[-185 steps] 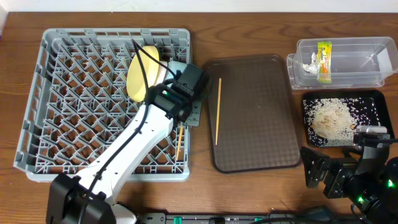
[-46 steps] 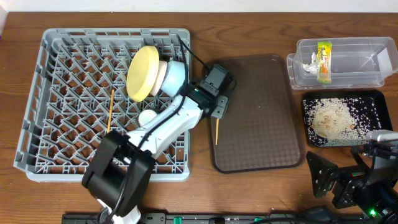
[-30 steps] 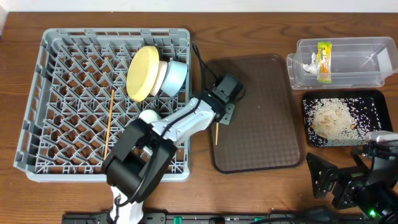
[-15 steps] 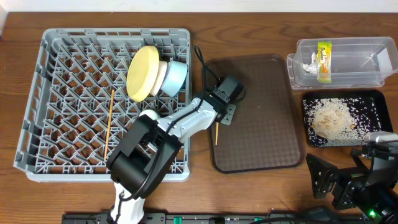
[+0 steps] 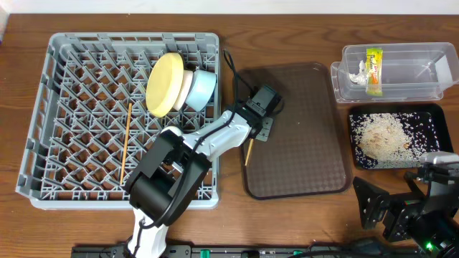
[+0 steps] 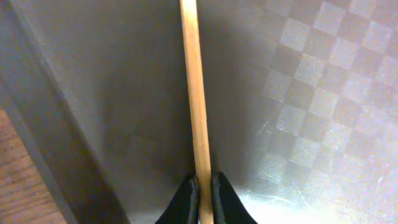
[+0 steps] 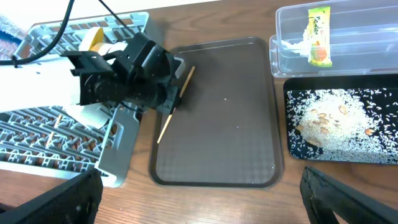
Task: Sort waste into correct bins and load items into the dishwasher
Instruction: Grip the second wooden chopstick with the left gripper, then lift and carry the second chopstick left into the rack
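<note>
One thin wooden chopstick [image 6: 196, 93] is pinched between the fingertips of the left gripper [image 6: 202, 183], whose jaws are closed tight on its shaft. The stick runs straight ahead of the gripper, over the checkered surface of the dark brown serving tray [image 6: 298, 93]. From overhead, its free end slants down out from under the gripper, close to the tray's edge on the rack side.

Beyond that edge, beside the gripper, sits the large grey dish rack [image 5: 64, 43]. A second chopstick [image 5: 126, 140] lies flat on its grid, well apart from the gripper. The yellow plate [image 5: 163, 84] stands on edge nearer to it, with the light blue bowl [image 5: 203, 89] nested just beside.

Well apart on the tray's far side, the clear tub [image 5: 430, 79] holds the snack wrapper [image 5: 373, 70] and the tissue [image 5: 356, 72]. The black tray [image 5: 430, 118] carries the rice scraps [image 5: 384, 136].

The right gripper [image 7: 199, 193] hangs over the desk [image 5: 287, 43] near the black tray, jaws spread wide and holding nothing.
</note>
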### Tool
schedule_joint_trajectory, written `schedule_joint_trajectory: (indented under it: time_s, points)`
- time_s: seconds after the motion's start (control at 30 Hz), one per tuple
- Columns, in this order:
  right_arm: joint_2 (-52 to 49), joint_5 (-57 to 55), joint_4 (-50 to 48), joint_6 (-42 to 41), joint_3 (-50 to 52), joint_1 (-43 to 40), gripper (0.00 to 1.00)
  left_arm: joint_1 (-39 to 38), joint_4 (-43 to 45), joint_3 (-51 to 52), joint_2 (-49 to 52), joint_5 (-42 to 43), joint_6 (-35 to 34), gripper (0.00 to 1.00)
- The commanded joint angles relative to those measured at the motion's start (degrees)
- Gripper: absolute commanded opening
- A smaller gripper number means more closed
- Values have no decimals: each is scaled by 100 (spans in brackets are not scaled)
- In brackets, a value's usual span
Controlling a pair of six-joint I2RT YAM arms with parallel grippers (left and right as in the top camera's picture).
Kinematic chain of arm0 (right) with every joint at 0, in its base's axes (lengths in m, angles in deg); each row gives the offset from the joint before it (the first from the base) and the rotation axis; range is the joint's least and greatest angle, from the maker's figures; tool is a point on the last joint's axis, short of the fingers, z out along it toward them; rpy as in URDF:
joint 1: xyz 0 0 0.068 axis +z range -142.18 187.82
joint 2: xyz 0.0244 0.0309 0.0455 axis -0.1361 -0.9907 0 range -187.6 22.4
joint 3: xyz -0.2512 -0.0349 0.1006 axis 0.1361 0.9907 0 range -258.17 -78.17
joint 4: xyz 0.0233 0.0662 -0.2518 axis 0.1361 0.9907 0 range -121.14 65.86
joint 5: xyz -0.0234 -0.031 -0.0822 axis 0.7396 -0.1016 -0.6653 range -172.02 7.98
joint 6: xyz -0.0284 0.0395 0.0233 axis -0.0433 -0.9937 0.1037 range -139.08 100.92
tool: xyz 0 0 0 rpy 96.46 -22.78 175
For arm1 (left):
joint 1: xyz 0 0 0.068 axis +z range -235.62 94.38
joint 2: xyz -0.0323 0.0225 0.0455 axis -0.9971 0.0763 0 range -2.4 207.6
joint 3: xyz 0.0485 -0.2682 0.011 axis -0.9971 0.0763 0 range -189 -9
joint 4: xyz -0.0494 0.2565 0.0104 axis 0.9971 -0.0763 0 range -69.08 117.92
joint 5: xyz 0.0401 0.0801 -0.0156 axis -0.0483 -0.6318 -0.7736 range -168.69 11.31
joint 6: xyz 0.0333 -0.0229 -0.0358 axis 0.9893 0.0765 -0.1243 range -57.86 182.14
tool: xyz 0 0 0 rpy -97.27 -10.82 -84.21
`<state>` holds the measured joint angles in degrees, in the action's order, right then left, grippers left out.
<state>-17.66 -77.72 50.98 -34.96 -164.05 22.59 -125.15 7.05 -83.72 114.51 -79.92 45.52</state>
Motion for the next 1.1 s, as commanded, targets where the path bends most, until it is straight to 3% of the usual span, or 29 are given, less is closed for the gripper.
schedule_joint_trajectory:
  time_s: [0.0,0.33,0.6,0.87,1.0,1.07]
  points:
    - [9,22,17,9,-81,63,99,-13,-114,131,376,229,-2,6]
    - [9,-44,20,9,-81,63,99,-13,-116,87,85,229,0,6]
    - [9,-107,20,9,-81,63,99,-2,-181,-101,-1357,197,166,6]
    - [7,-107,20,13,-79,63,99,48,-1340,-177,-3488,-1246,931,6]
    - [7,-111,13,33,-79,63,99,404,-2098,-179,-4430,-2533,1261,6]
    - [7,-111,9,33,-79,63,99,730,-2391,-179,-4721,-2697,1633,6]
